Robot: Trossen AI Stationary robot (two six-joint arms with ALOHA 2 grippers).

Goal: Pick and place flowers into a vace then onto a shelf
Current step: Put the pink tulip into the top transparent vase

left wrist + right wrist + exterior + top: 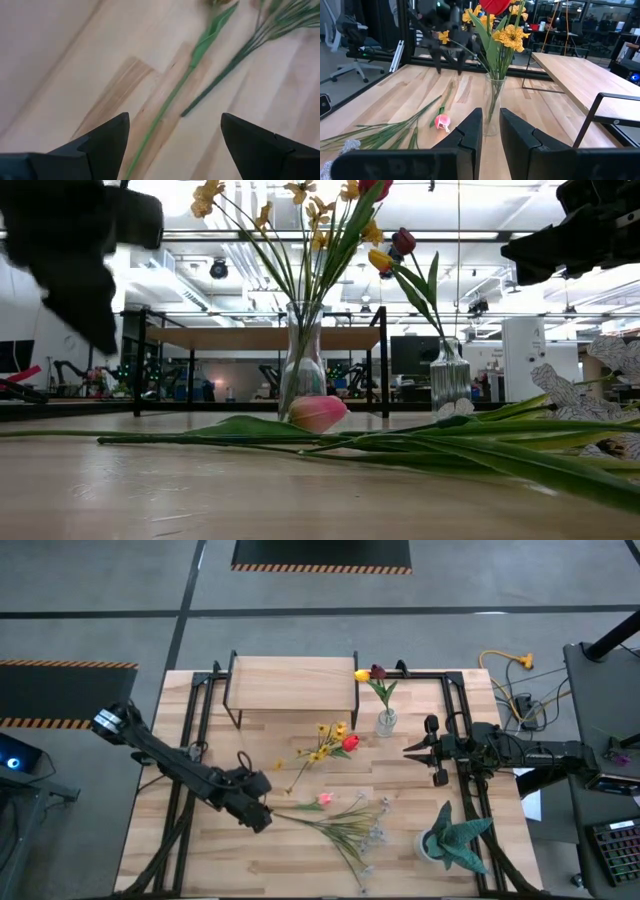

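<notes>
A pink tulip (324,799) lies flat on the table (200,860), its green stem (165,102) running out ahead of the left gripper (262,821) and lined up with the gap between its widely spread, empty jaws. A white spray (355,830) lies just beside it. The right gripper (408,750) hovers with jaws nearly closed, holding nothing. Straight ahead of them stands a vase (493,107) of yellow and red flowers (502,27). Another vase (386,721) stands near the shelf (292,683).
</notes>
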